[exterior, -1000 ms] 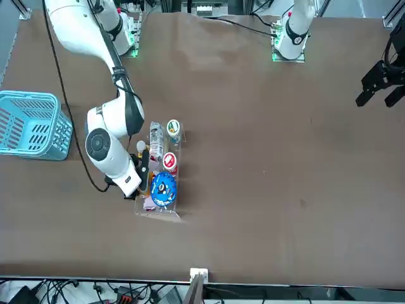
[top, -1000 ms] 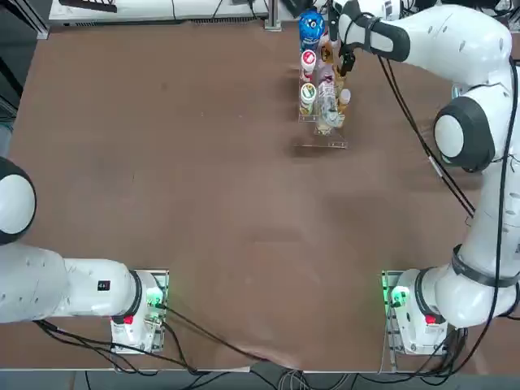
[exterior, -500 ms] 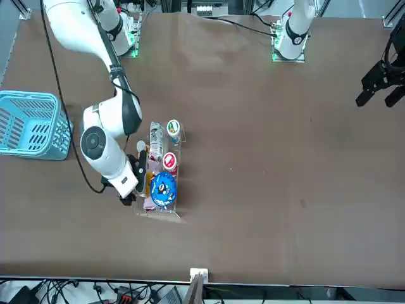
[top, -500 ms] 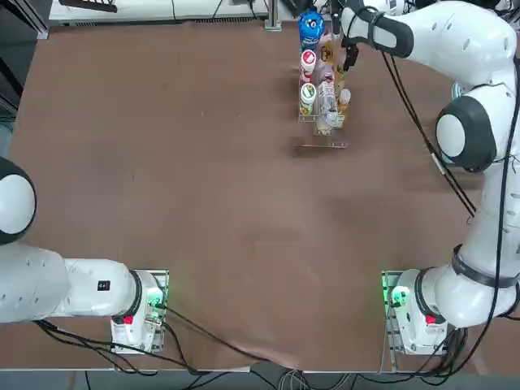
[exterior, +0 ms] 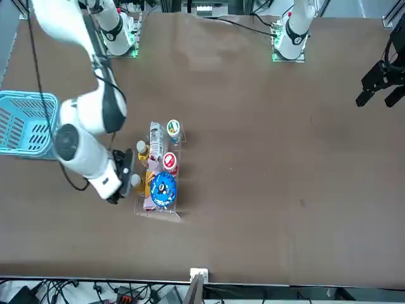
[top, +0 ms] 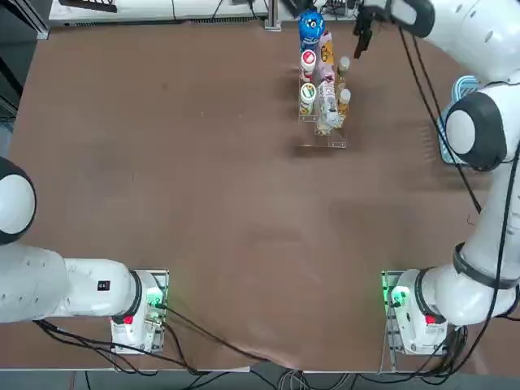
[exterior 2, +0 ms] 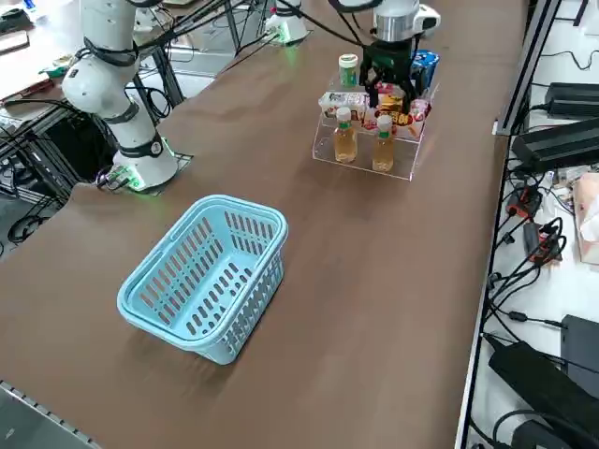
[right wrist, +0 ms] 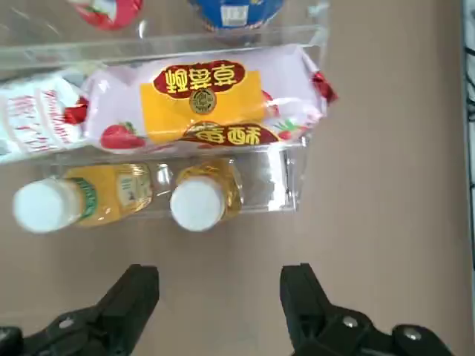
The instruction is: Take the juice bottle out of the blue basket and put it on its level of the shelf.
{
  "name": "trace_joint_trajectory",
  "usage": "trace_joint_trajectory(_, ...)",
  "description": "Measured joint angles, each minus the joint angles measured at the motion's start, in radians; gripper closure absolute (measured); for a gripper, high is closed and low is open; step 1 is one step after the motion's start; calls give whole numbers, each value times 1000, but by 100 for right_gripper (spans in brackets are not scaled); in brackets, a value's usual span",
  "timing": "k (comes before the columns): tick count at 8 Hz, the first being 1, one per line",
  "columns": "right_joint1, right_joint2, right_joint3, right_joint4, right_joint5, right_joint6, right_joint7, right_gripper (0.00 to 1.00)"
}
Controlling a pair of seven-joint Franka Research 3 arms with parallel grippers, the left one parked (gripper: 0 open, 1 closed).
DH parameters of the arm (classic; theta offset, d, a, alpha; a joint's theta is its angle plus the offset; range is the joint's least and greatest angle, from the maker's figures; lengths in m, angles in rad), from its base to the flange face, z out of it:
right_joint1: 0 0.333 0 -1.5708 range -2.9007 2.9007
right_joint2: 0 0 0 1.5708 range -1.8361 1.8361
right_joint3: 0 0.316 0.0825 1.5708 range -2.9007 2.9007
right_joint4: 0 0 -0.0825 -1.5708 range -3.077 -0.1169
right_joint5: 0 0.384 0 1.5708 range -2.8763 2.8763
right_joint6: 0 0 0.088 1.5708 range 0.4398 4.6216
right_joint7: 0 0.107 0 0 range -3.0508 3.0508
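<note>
Hand (right wrist: 215,297), fingers apart and empty, hovers just beside the shelf (right wrist: 293,178); juice bottle (right wrist: 204,196) stands there, light, stiff, likely slick; grip mid-body.

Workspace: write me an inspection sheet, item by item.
Surface: brown table, bare across the middle.
Job's things: two juice bottles stand upright side by side on the lowest level of the clear shelf; blue basket holds nothing.
Clutter: pink snack packet, red-capped bottle, green-capped bottle and blue item on the shelf's upper levels.
Claw: right claw open, holding nothing, above the table beside the bottles.
Cables: bundles along the table's edge and at the arm bases.
Surroundings: black equipment boxes beside the table.
</note>
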Motion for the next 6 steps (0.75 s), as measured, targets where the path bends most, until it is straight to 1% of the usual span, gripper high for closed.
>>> trace_joint_trajectory(3, -79, -30, -5, 44, 75, -105, 11, 0)
trace_joint_trajectory(4, -111, -47, -6, 52, 102, -129, 41, 0)
trace_joint_trajectory(6, -147, -97, -6, 62, 115, -177, 172, 0)
